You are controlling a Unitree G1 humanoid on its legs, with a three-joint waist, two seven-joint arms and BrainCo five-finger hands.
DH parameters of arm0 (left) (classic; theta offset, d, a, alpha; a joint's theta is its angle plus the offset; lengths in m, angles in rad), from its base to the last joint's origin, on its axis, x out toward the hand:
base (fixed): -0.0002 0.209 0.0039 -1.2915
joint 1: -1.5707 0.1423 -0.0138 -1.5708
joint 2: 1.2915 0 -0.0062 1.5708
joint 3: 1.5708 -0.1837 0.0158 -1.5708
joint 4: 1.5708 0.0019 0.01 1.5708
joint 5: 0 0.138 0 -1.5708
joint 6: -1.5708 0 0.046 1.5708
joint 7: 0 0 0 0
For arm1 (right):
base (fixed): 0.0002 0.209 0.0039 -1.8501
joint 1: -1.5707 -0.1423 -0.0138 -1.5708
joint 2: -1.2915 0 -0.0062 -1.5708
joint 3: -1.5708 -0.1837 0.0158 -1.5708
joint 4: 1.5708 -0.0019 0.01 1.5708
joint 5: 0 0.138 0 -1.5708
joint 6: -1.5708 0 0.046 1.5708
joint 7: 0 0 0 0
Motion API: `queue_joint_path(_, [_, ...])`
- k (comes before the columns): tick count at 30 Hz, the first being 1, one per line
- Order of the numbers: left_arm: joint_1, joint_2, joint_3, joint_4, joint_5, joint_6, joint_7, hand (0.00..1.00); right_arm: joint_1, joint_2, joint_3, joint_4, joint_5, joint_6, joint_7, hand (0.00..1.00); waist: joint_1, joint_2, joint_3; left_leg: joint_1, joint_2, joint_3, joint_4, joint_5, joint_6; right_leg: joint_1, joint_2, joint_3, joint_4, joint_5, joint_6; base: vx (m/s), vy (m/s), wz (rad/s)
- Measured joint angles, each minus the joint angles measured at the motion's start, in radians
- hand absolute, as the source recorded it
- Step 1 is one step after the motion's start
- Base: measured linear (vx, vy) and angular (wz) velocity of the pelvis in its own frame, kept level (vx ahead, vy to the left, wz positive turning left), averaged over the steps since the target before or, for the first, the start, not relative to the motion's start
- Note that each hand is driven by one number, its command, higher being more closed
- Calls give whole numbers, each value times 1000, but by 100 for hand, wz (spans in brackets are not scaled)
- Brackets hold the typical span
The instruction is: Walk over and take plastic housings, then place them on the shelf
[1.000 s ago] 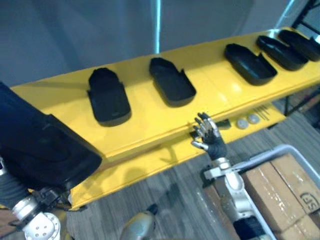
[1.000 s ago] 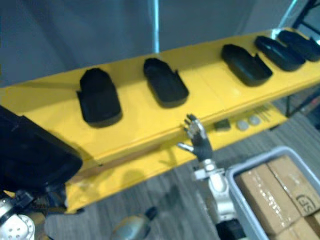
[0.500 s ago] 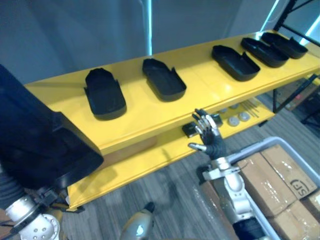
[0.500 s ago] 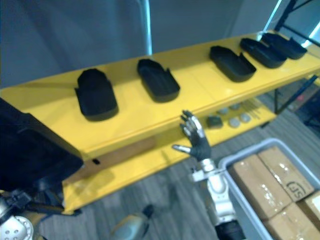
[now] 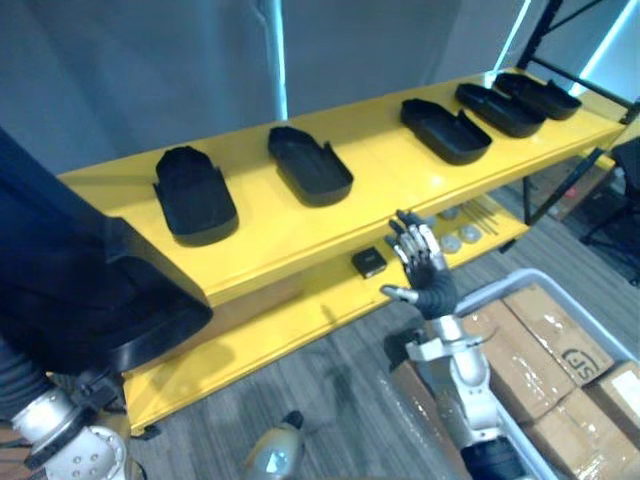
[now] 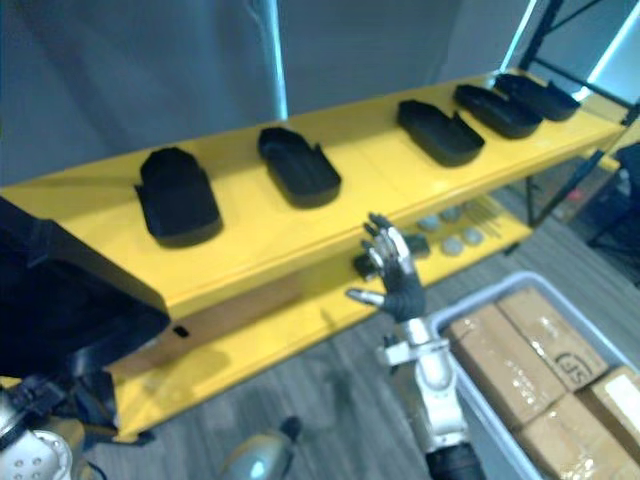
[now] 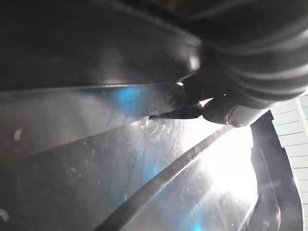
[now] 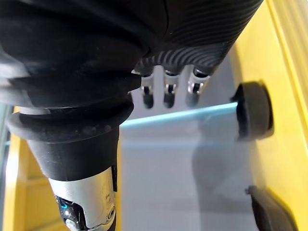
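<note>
Boxes on a grey floor, discs and a block on a yellow shelf

Taped cardboard boxes (image 6: 550, 330) sit side by side in a grey crate (image 6: 500, 285) on the wood-look floor (image 5: 330, 390). A small black block (image 5: 369, 262) lies near several silver discs (image 5: 450, 242). A black frame (image 5: 560, 185) stands before the grey wall (image 5: 150, 70).

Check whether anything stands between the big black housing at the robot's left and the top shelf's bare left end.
Nothing visible does. The big black housing sits right before the top shelf, bare up to the nearest placed housing. The right hand, open, is further along by the lower shelf, off that path.
</note>
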Motion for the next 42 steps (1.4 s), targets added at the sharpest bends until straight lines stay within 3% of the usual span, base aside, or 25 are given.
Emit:
queue_joint_path(6, [6,7,11,0,38,-3,-3,100,-57,-14,-2,1,-4,-13,-31,0,9,1,0,-43,-18,6,180,-100,3,-9,-21,-1,123,-93,15,-35,29,4])
queue_joint_path(8, [-5,21,12,0,36,-3,-14,100,-79,-24,-9,3,-5,-22,-73,0,8,-13,-7,-70,-21,23,244,-136,19,-13,-25,-2,144,-120,21,-11,46,13])
queue_joint_path(9, [-16,46,13,0,36,-6,-16,100,-82,-25,-25,13,-12,-30,-96,0,13,-28,-9,-73,-20,80,299,-174,72,-3,-36,-6,157,-132,39,75,26,0])
queue_joint_path(10, [-28,65,31,8,35,-19,-11,100,-96,-30,-31,18,-21,-31,-115,0,11,-26,-4,-75,-8,97,324,-206,40,-53,-50,21,305,-119,56,87,48,-5])
queue_joint_path(11, [-37,72,38,15,35,-21,-7,100,-101,-30,-36,22,-23,-31,-119,0,10,-30,-3,-72,-12,98,340,-217,45,-98,-66,41,393,-103,50,69,90,-3])
queue_joint_path(12, [-52,99,38,18,38,-20,4,100,-103,-30,-46,35,-24,-35,-125,0,0,-21,3,-66,-11,95,347,-226,53,-157,-81,65,517,-40,37,93,124,-1])
queue_joint_path(13, [-77,127,38,18,40,-21,12,100,-115,-32,-60,49,-23,-36,-122,0,-10,-33,10,-37,-2,94,333,-227,57,-177,-75,80,570,21,21,106,114,-2])
queue_joint_path(14, [-87,139,37,18,40,-22,21,100,-122,-33,-63,51,-22,-37,-119,0,-12,-23,16,-28,7,93,323,-227,59,-186,-67,89,583,33,3,142,65,-12])
queue_joint_path(16, [-128,162,28,23,50,-21,50,100,-137,-37,-66,46,-21,-44,-107,0,-20,-22,17,-15,31,91,299,-228,62,-203,-47,113,548,-32,-18,93,16,-13])
queue_joint_path(18, [-197,162,-1,32,68,-6,74,100,-128,-48,-68,25,-20,-49,-86,0,-27,-17,20,-9,65,70,258,-222,51,-220,-8,137,372,-59,-20,79,-48,0])
queue_joint_path(20, [-223,161,-20,33,68,19,72,100,-112,-49,-72,-13,-17,-49,-63,0,-50,-17,20,4,83,39,218,-213,37,-219,3,166,244,-50,-10,112,-138,35])
queue_joint_path(23, [-245,159,-43,32,66,52,44,100,-102,-56,-83,-92,-12,-49,-24,0,-55,-25,15,12,113,-4,159,-206,-8,-213,3,200,44,34,-30,149,-256,46])
queue_joint_path(24, [-252,158,-47,30,67,60,33,100,-103,-68,-82,-126,-12,-50,-18,0,-53,-38,7,-7,110,-23,153,-213,-38,-212,3,214,14,110,23,183,-409,67])
queue_joint_path(25, [-252,156,-58,30,67,64,28,100,-103,-74,-82,-137,-11,-50,-14,0,-53,-42,4,-3,111,-38,143,-213,-50,-213,8,217,18,136,64,150,-375,71])
queue_joint_path(26, [-244,141,-79,28,67,68,21,100,-102,-86,-82,-146,1,-49,-2,0,-55,-19,-2,1,133,-63,125,-212,-54,-213,25,184,39,112,53,165,-364,68])
queue_joint_path(28, [-232,107,-106,-4,66,80,-15,100,-109,-102,-78,-160,9,-46,2,0,-54,14,-23,5,177,-48,56,-141,-109,-214,45,121,78,85,24,202,-321,74])
queue_joint_path(32, [-220,107,-130,-21,69,78,-19,100,-164,-101,-28,-159,27,-27,31,0,-53,18,-28,85,207,-24,-77,-40,-114,-162,60,108,85,73,4,166,-193,52])
queue_joint_path(37, [-212,94,-129,21,95,70,13,100,-295,-68,121,-103,9,-25,67,0,-36,17,-35,103,211,-3,-96,-39,-114,-125,69,106,35,71,1,66,-41,4])
queue_joint_path(42, [-213,87,-128,120,156,116,45,100,-351,5,283,-8,2,-23,67,0,-28,17,-35,101,166,-47,-114,-48,-101,-71,34,41,-18,63,16,-7,70,35])
